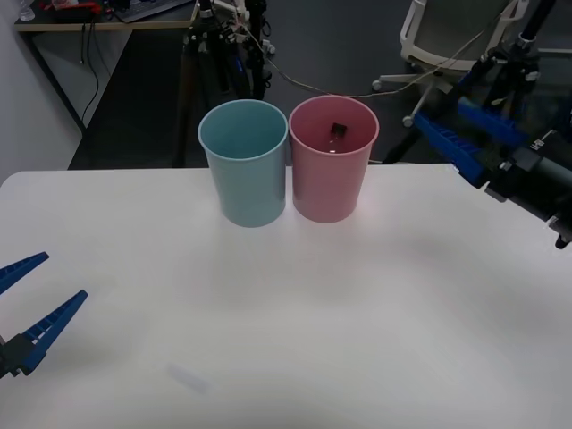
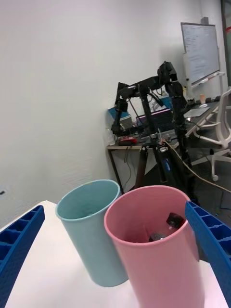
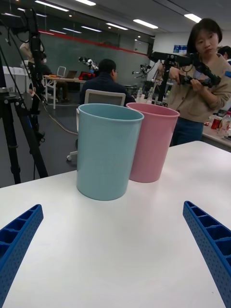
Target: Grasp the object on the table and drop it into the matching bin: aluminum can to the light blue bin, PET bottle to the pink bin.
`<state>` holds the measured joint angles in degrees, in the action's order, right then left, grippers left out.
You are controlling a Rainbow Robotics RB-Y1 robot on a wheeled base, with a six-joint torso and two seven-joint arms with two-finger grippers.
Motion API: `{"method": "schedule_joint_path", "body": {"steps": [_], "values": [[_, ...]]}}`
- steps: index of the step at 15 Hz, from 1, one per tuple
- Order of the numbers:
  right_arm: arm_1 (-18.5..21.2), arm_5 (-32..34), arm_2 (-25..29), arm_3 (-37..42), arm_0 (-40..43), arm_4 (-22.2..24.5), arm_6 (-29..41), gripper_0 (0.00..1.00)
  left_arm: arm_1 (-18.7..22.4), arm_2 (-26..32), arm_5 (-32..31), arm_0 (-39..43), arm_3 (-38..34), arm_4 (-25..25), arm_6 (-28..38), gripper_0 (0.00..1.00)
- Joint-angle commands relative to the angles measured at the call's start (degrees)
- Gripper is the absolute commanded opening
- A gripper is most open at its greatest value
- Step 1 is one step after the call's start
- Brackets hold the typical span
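Note:
The PET bottle lies inside the pink bin; its dark cap and part of its clear body show down in the bin in the right wrist view. Beside it, touching or nearly so, stands the light blue bin. Both bins are upright at the far middle of the white table. My right gripper hangs open and holds nothing, raised to the right of the pink bin and pointing at it. My left gripper is open and holds nothing, raised well above the table's near left edge, facing the light blue bin.
Tripods, cables and an office chair stand on the dark floor beyond the table's far edge. A person stands off to the right behind the table holding a device, touching nothing of the task. Bare tabletop lies in front of the bins.

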<state>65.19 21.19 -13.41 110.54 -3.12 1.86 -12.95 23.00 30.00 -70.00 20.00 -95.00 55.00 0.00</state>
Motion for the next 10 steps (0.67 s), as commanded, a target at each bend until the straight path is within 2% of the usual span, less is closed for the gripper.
{"method": "schedule_joint_path", "body": {"steps": [1, 2, 7, 10], "values": [[-2.4, 4.5, 2.6, -1.7, 2.9, 8.6, 6.4, 1.0, 0.0, 0.0, 0.0, 0.0, 0.0, 0.0, 0.0, 1.0], [-3.3, 5.9, 3.3, -2.3, 4.1, 10.8, 7.5, 1.0, 0.0, 0.0, 0.0, 0.0, 0.0, 0.0, 0.0, 1.0], [-10.9, 16.3, 11.4, -5.2, 12.5, 27.9, 14.8, 1.0, 0.0, 0.0, 0.0, 0.0, 0.0, 0.0, 0.0, 1.0], [-18.4, 21.2, 18.2, -5.3, 18.2, 37.1, 15.5, 1.0, 0.0, 0.0, 0.0, 0.0, 0.0, 0.0, 0.0, 1.0]]}}
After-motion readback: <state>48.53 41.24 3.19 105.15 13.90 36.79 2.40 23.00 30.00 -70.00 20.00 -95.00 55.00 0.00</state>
